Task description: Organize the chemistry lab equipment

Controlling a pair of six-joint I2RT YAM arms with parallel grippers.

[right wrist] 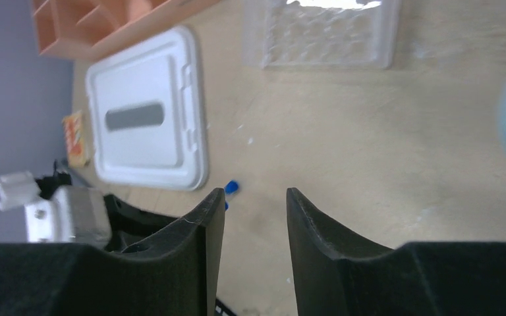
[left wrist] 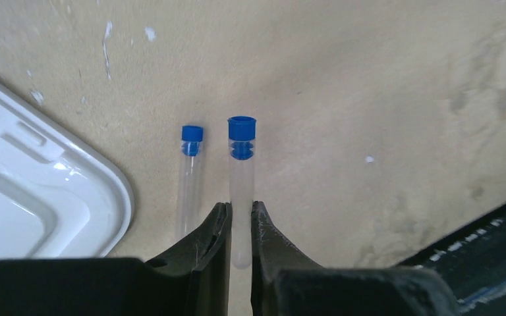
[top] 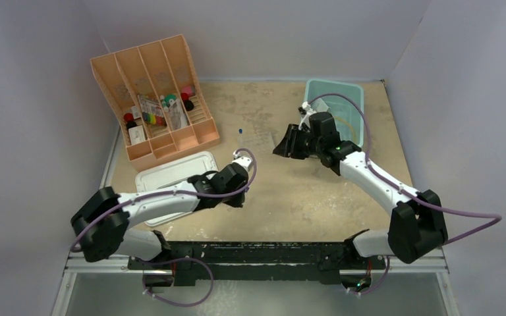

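Note:
My left gripper is shut on the lower part of a clear test tube with a blue cap that points away from the fingers. A second blue-capped test tube lies on the tabletop just to its left, apart from the fingers. From above, the left gripper is near the middle front of the table, beside the lid. My right gripper stands open with nothing between its fingers, above bare table. The clear holed rack lies beyond it. In the top view the right gripper hovers just right of the rack.
The large pale lid lies flat at the left front. The orange divided organizer with small items stands at the back left. A teal bin sits at the back right behind the right arm. A small orange packet lies beside the lid.

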